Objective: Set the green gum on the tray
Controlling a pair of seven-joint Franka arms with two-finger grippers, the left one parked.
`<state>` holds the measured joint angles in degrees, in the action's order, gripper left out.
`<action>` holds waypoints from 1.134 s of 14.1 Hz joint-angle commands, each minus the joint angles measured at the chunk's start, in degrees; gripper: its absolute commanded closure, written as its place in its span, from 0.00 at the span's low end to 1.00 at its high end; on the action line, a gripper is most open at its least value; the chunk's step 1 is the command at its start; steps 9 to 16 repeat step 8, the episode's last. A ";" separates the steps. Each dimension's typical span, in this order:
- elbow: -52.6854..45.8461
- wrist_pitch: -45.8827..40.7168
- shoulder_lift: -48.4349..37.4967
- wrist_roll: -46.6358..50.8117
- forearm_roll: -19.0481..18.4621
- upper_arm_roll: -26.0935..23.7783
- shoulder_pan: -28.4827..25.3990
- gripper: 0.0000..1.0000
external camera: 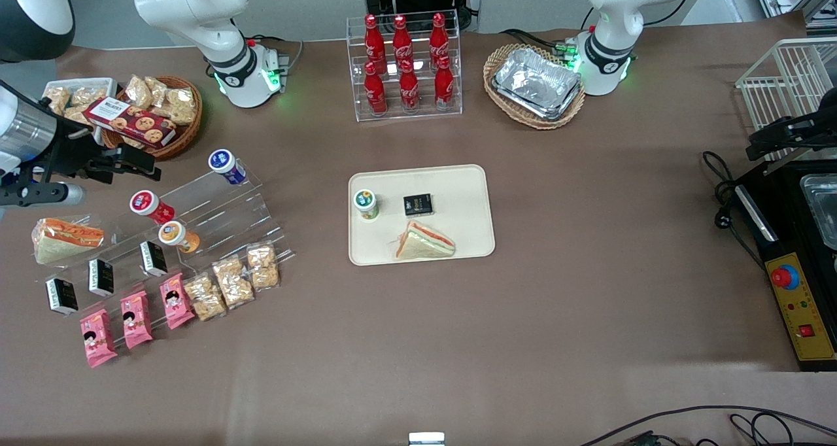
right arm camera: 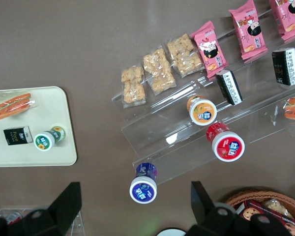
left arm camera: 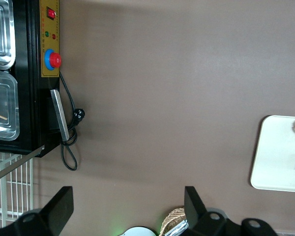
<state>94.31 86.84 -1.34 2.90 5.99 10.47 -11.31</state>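
Cream-beige and flat, the tray sits in the middle of the brown table in the front view. The green gum stands on it near one edge, beside a small black box, with a sandwich nearer the camera. The gripper hangs well away, toward the working arm's end of the table — above a clear step rack and beside a snack basket. In the wrist view of the working arm, the two fingers are spread wide with nothing between them, and the green gum stands on the tray. A blue-lidded bottle lies on the clear step rack — close to the gripper.
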 commanded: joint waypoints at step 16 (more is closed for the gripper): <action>-3.69 -1.76 2.40 -0.17 -2.65 0.51 0.41 0.01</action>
